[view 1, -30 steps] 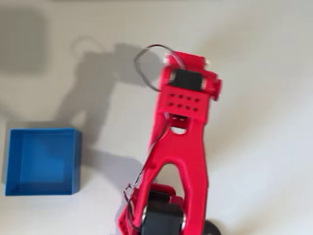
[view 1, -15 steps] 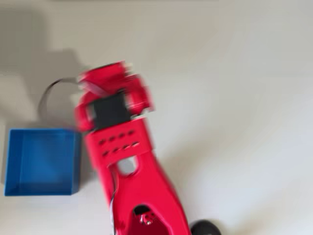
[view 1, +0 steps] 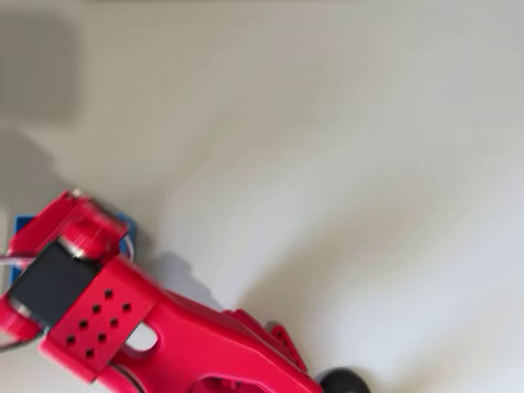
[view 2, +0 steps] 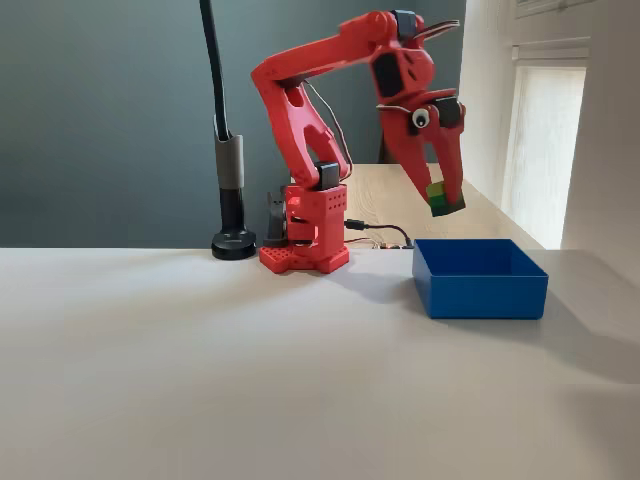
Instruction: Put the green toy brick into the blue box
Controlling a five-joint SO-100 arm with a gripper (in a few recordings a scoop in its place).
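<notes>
Pale tabletop (view 2: 200, 380), bare in front. Blue box (view 2: 480, 278) sitting at the right in the fixed view. Above it, the red arm (view 2: 310, 70) is hanging its claw (view 2: 443, 200), pinching the green brick (view 2: 441, 198) well above the box's back edge. Risk: letting go from this height, the brick may bounce out or clip the wall.

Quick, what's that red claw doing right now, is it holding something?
Gripper: shut on the green brick, held in the air above the blue box.
</notes>
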